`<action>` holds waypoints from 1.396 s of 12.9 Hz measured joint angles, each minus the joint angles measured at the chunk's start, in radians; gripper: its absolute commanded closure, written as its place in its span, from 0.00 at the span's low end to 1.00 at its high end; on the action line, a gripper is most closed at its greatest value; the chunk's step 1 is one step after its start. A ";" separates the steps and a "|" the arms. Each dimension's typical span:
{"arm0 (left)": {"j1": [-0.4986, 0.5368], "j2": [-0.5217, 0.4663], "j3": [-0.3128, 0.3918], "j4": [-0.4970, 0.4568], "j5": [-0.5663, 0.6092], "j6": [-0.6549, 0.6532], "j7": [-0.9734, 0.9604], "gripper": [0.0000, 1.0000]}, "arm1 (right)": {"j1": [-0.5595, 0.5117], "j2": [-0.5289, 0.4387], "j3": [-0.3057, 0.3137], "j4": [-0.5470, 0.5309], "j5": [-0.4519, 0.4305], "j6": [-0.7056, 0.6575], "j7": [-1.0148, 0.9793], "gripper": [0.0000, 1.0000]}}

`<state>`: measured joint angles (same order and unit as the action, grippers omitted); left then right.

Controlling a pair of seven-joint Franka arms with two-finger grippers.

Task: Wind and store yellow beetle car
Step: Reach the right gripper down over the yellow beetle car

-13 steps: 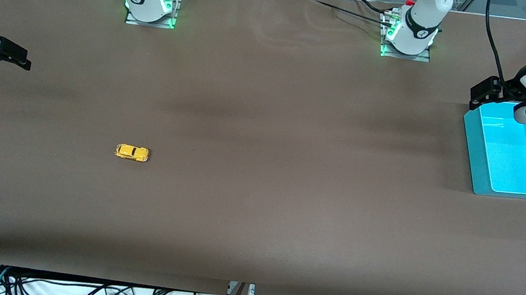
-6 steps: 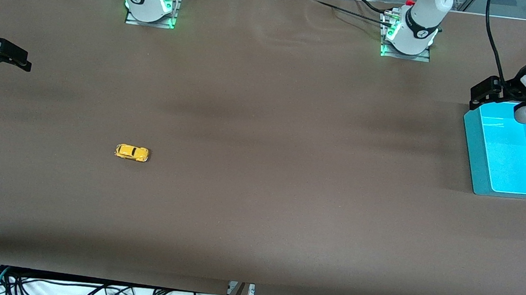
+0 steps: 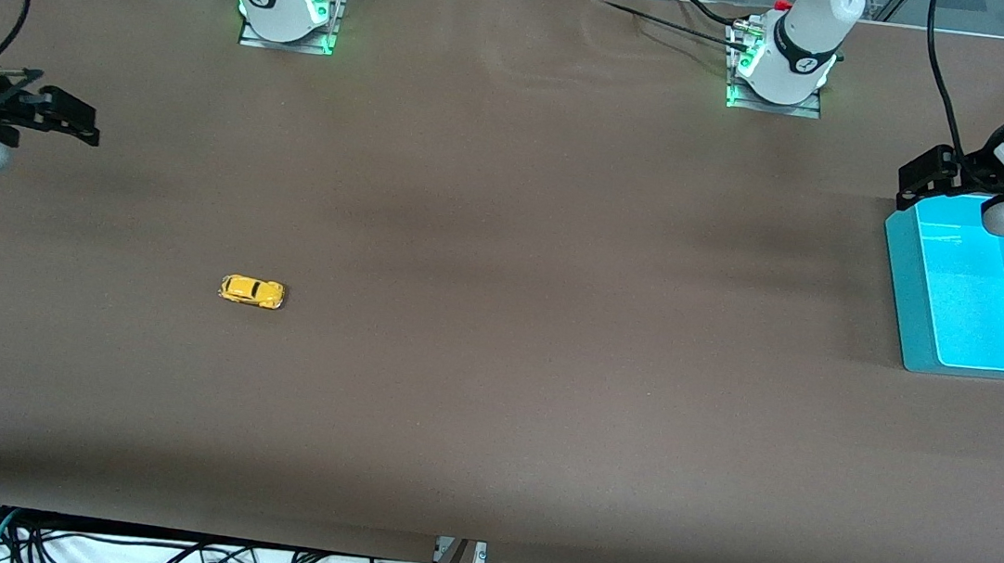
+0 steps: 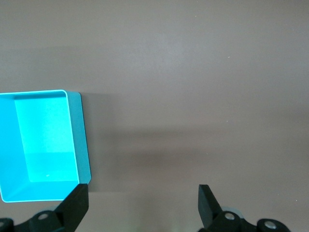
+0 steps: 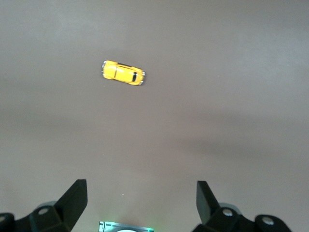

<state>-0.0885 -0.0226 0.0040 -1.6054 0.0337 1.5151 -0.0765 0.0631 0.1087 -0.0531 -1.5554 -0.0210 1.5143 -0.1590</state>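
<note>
The yellow beetle car (image 3: 252, 291) sits alone on the brown table toward the right arm's end, and also shows in the right wrist view (image 5: 123, 72). My right gripper (image 3: 62, 116) is open and empty, up in the air over that end of the table, well apart from the car; its gap shows in its own wrist view (image 5: 141, 200). The cyan bin (image 3: 986, 290) stands empty at the left arm's end, seen too in the left wrist view (image 4: 43, 145). My left gripper (image 3: 928, 177) waits open and empty by the bin's edge farthest from the front camera (image 4: 143, 205).
The two arm bases (image 3: 289, 3) (image 3: 781, 64) stand along the table's edge farthest from the front camera. Cables (image 3: 156, 553) hang below the table's near edge. Bare brown tabletop (image 3: 553, 324) lies between the car and the bin.
My right gripper has moved in from the table's end toward the middle, closer to the car. The car, the bin and the left arm have not moved.
</note>
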 measured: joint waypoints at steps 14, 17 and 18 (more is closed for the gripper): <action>0.000 0.000 0.000 0.001 0.000 0.005 0.000 0.00 | 0.063 0.191 0.000 -0.069 -0.034 0.141 -0.638 0.00; 0.000 0.000 0.000 0.001 0.000 0.005 0.000 0.00 | 0.061 0.194 -0.004 -0.202 -0.034 0.335 -0.790 0.00; 0.000 0.000 0.000 0.001 0.000 0.005 0.000 0.00 | 0.061 0.194 -0.004 -0.253 -0.034 0.417 -0.839 0.00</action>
<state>-0.0886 -0.0226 0.0037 -1.6047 0.0337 1.5203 -0.0765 0.1241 0.3030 -0.0572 -1.8087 -0.0547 1.9317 -0.9980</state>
